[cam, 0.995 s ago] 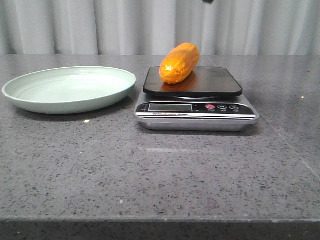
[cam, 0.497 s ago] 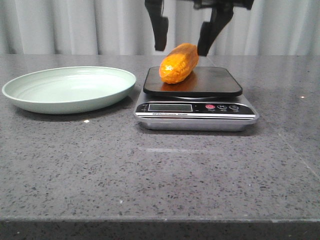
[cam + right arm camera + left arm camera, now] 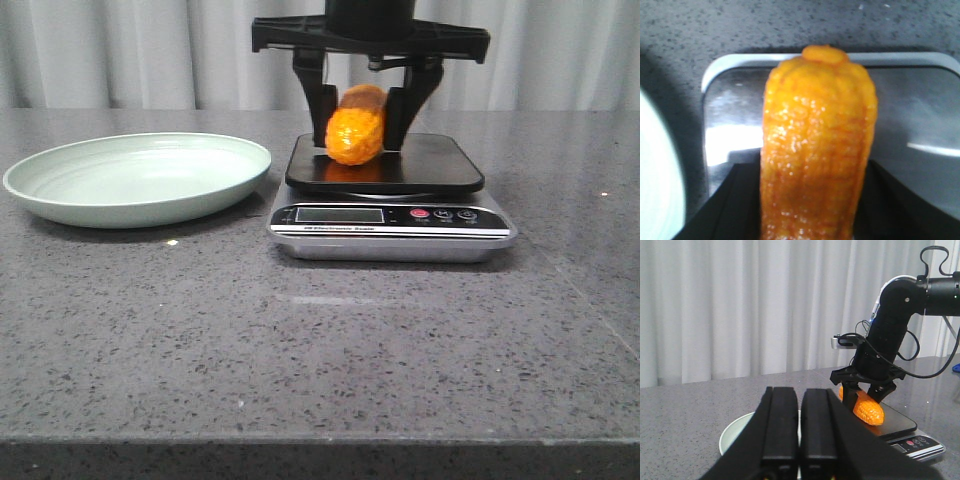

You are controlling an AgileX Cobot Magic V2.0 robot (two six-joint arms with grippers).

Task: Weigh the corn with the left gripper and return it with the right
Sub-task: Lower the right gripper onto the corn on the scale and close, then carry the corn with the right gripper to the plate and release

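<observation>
We are in the return step: our right gripper [image 3: 355,125], a black two-fingered claw, straddles the short glossy orange-yellow corn [image 3: 356,130] where it lies on the black platform of the silver kitchen scale [image 3: 392,215], right of centre on the speckled grey stone table [image 3: 320,340]. Its fingers [image 3: 322,110] bracket the cob's flanks; we cannot tell whether they already press on it. Our left gripper [image 3: 800,430] hangs clear with its fingers together, holding nothing. The pale green round plate [image 3: 140,180] waits empty to the left. Next, we judge, comes a firm squeeze, a straight lift, then a carry left to the plate.
</observation>
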